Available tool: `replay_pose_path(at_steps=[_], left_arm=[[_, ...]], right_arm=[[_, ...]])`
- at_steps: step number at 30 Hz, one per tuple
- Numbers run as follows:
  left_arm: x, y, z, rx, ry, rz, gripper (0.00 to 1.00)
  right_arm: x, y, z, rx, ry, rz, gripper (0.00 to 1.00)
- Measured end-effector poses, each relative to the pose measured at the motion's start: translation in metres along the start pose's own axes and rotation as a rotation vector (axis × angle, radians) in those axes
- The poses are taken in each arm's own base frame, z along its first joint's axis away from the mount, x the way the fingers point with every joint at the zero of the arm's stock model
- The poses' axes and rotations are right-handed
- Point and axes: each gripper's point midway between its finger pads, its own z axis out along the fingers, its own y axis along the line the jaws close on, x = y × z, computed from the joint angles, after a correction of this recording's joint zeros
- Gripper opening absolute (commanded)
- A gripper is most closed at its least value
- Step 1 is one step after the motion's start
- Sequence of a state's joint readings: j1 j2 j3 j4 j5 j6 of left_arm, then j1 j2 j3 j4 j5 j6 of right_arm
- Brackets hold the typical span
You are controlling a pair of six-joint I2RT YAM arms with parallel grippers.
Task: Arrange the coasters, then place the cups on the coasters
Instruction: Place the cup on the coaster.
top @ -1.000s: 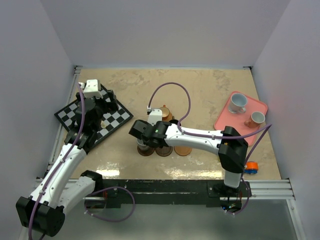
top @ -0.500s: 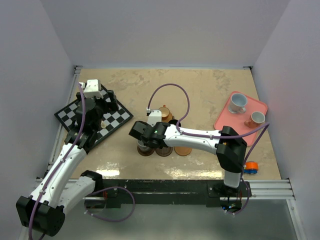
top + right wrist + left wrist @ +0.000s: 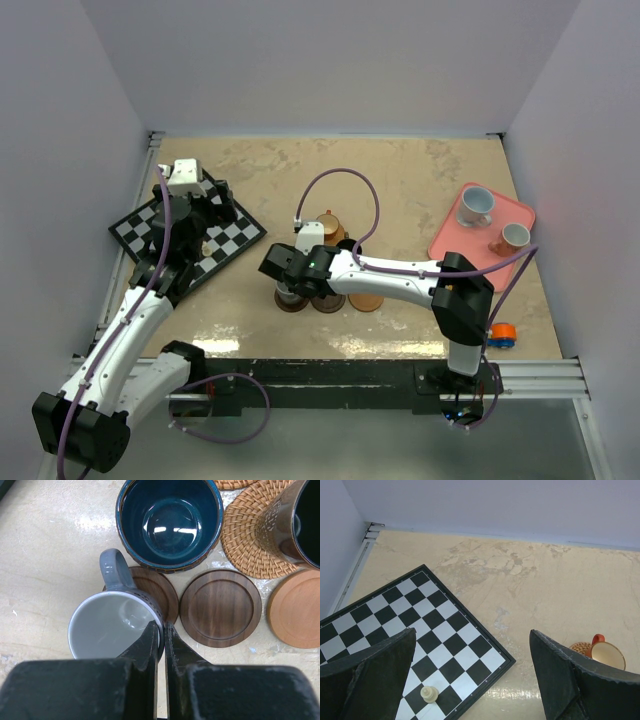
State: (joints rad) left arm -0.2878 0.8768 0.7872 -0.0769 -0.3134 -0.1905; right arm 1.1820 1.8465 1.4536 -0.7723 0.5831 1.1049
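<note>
My right gripper (image 3: 162, 627) is shut on the rim of a pale grey cup (image 3: 107, 625), one finger inside and one outside. The cup hangs over a dark brown coaster (image 3: 160, 592); contact cannot be judged. Beside it lies a bare dark brown coaster (image 3: 220, 607), then an orange-tan coaster (image 3: 296, 611). A dark blue cup (image 3: 169, 520) stands behind, and a black cup (image 3: 300, 522) sits on a woven coaster (image 3: 247, 537). From above, the right gripper (image 3: 290, 278) is at the coaster row's left end. My left gripper (image 3: 472, 632) hangs open over the chessboard (image 3: 395, 630). An orange cup (image 3: 607, 654) stands on a woven coaster (image 3: 579, 647).
A pink tray (image 3: 455, 243) at the right holds a white cup (image 3: 477, 205) and a tan cup (image 3: 513, 238). A white pawn (image 3: 429, 694) stands on the chessboard. A small orange and blue cylinder (image 3: 502, 335) lies near the right arm's base. White walls enclose three sides.
The right gripper with the grey cup has crept slightly to the right and nearer. The left arm has not moved.
</note>
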Motion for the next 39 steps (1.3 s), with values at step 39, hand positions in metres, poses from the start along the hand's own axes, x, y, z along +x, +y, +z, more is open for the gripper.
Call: replay_pose_path(at_steps=[39], left_arm=[[0.0006,-0.0023,0.0001,0.013,0.003,0.000,1.00]], right_arm=[[0.0007,-0.0010,0.0020,0.003,0.003,0.001,0.20]])
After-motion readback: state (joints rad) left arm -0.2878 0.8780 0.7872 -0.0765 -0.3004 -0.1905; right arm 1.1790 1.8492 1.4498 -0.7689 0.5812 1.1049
